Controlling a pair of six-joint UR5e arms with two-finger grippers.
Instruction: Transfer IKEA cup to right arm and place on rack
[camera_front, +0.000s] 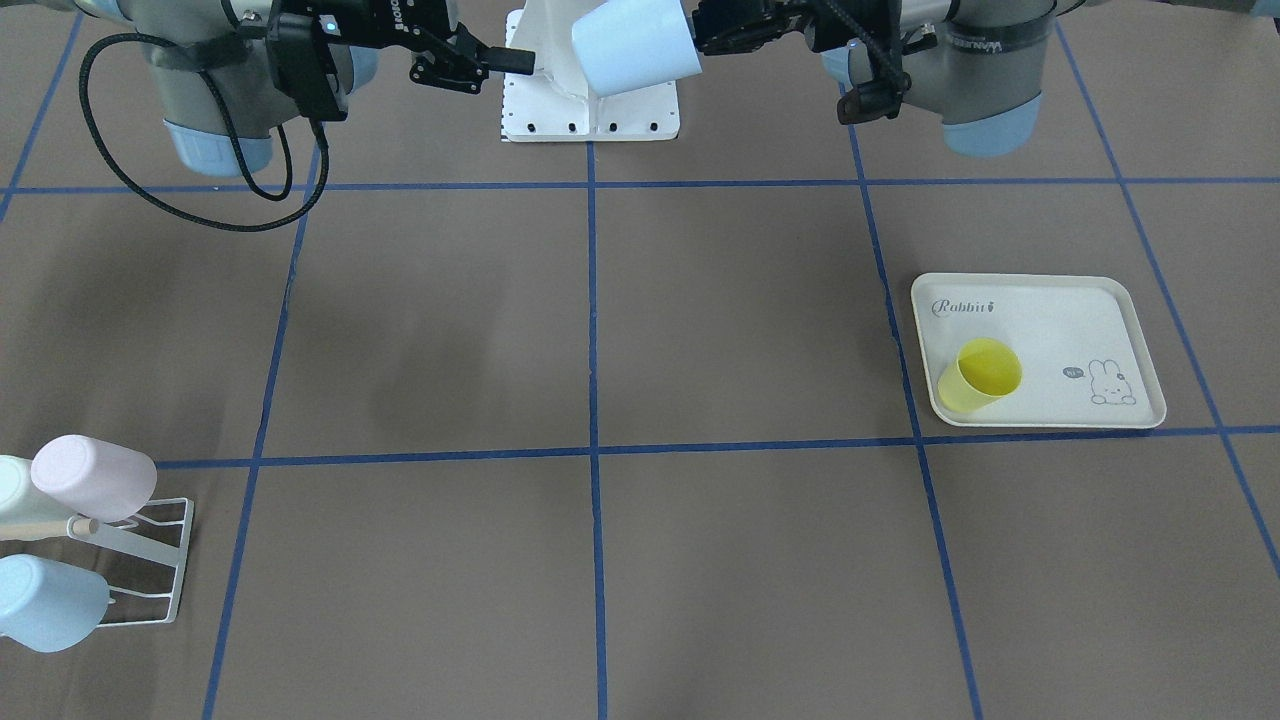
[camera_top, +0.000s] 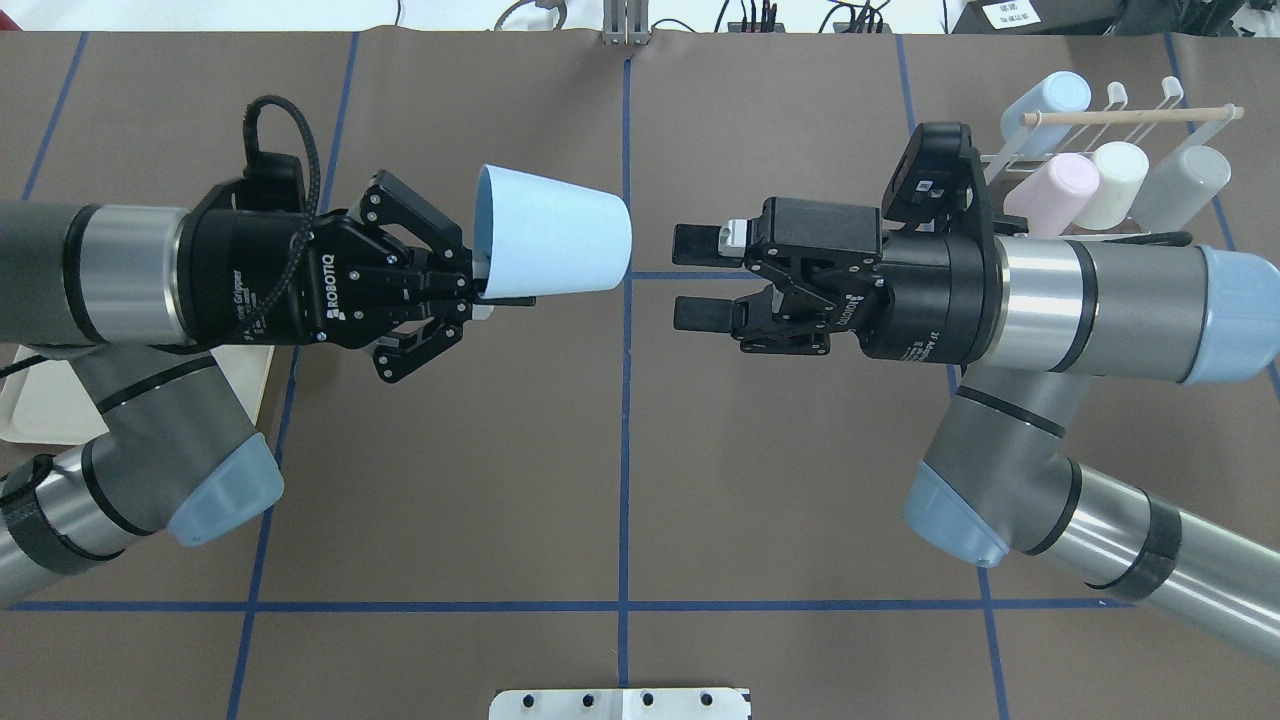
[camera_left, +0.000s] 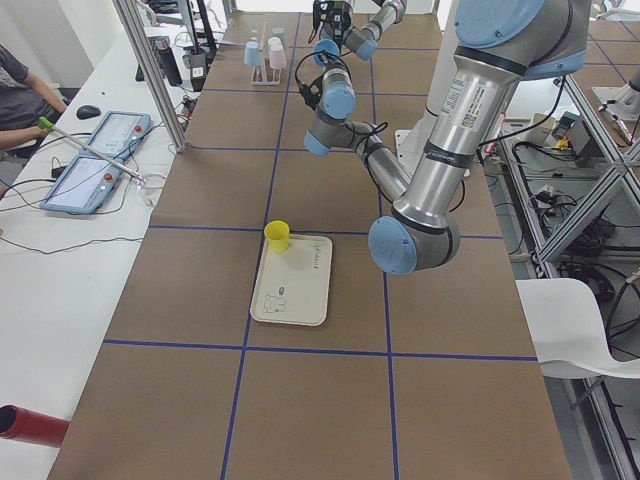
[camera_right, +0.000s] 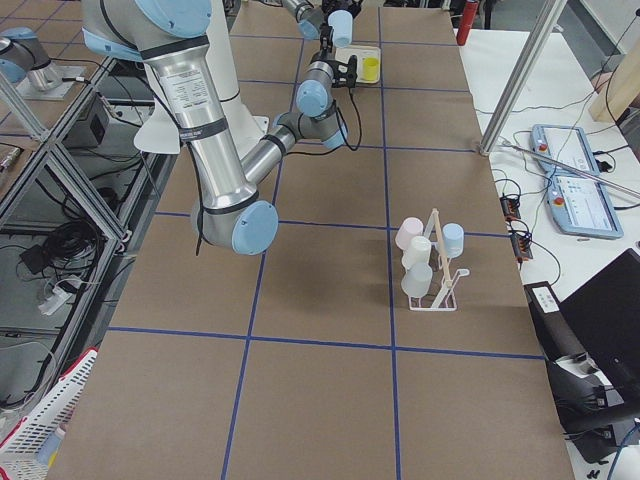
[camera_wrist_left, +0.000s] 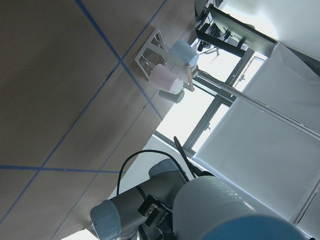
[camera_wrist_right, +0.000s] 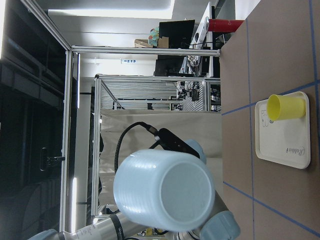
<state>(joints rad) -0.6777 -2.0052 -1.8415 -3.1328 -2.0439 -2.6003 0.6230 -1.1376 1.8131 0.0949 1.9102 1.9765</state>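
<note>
- While the left gripper (camera_top: 480, 288) pinches the blue cup (camera_top: 555, 245) by its rim, the cup lies level, base aimed at the right gripper (camera_top: 690, 277).
- Jaws spread there, cup dead ahead, near, untouched.

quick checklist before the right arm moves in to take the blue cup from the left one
1. Left end effector holds the light-blue plastic cup: ok. It is shut on the rim and the cup lies horizontal.
2. Right end effector open: ok, jaws wide apart.
3. Cup base faces the right end effector: ok. There is a gap between them and no contact.
4. Cup centred between the jaws: not ok. In the overhead view the base lines up with one finger, not with the gap.
5. Free spot on the white wire rack with wooden rod: ok. It holds four cups.
</note>
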